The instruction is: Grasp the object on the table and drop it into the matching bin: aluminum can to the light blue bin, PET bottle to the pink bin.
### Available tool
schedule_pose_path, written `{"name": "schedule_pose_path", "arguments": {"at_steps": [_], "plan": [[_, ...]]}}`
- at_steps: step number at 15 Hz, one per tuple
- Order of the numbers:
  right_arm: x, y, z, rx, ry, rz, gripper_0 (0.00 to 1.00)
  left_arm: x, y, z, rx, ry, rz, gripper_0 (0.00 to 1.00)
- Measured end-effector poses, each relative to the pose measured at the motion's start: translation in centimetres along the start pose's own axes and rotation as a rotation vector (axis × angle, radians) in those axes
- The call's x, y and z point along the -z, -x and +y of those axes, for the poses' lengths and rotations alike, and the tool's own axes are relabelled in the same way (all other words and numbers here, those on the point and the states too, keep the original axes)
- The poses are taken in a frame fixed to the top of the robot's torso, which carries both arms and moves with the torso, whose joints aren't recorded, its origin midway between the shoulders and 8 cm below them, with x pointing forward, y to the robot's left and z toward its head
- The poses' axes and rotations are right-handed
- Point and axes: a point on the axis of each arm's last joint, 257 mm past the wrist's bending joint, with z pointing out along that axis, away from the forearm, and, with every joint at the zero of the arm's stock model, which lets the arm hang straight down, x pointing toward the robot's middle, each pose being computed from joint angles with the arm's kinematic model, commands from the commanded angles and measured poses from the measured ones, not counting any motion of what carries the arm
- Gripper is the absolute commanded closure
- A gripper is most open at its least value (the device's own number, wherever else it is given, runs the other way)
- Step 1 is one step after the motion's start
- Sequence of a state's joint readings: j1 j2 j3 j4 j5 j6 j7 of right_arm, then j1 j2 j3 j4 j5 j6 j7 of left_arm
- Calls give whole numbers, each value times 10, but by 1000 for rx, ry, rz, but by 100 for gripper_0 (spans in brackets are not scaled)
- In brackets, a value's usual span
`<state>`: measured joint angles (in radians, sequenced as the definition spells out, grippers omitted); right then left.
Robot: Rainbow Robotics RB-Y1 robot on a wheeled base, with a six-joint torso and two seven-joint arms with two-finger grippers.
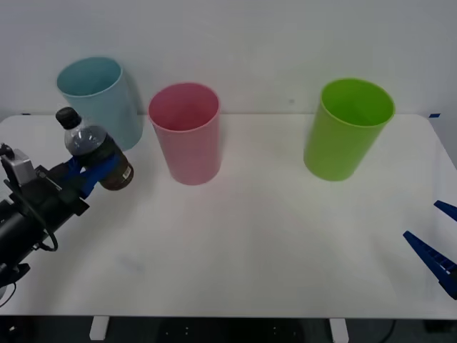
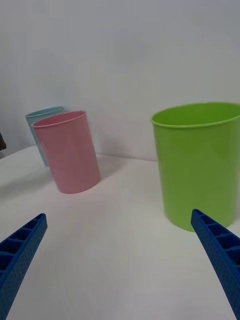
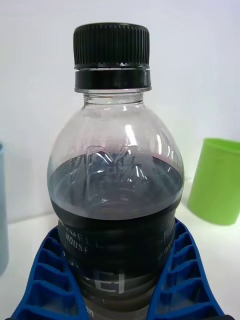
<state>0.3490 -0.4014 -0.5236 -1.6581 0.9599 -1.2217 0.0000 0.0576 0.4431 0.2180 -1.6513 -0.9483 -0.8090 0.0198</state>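
Gripping the PET bottle [image 1: 96,151] around its dark label, left gripper [image 1: 91,174] clamped tight at the table's [image 1: 257,243] left side, blue ribbed fingers [image 3: 47,280] hugging both flanks. Bottle held clear of the tabletop, black cap tilted up and toward the left, dark liquid sitting just below the shoulder. Hanging right in front of the light blue bin [image 1: 100,96], with the pink bin [image 1: 187,132] just beside to the right, rim open and upright. Further right, well apart, a lime green bin [image 1: 346,128] standing on the white surface. Over at the near right edge, right gripper [image 1: 437,239] parked high, fingers [image 2: 220,255] spread wide with nothing between them, looking across the table at the green and pink bins.
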Motion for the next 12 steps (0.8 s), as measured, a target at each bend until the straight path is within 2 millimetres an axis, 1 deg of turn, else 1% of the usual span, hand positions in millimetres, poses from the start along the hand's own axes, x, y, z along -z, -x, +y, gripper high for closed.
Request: {"name": "schedule_pose_path", "arguments": {"at_steps": [2,5,8,10,12], "plan": [[0,0,0,0,0,0,0,-6,25,-10,36,-39,-22,100],[0,0,0,0,0,0,0,-16,54,-21,76,-79,-43,100],[0,0,0,0,0,0,0,-33,79,-20,67,-85,-75,100],[0,0,0,0,0,0,0,-45,91,-17,55,-78,-94,100],[0,0,0,0,0,0,0,-59,99,-16,62,-76,-110,100]]}}
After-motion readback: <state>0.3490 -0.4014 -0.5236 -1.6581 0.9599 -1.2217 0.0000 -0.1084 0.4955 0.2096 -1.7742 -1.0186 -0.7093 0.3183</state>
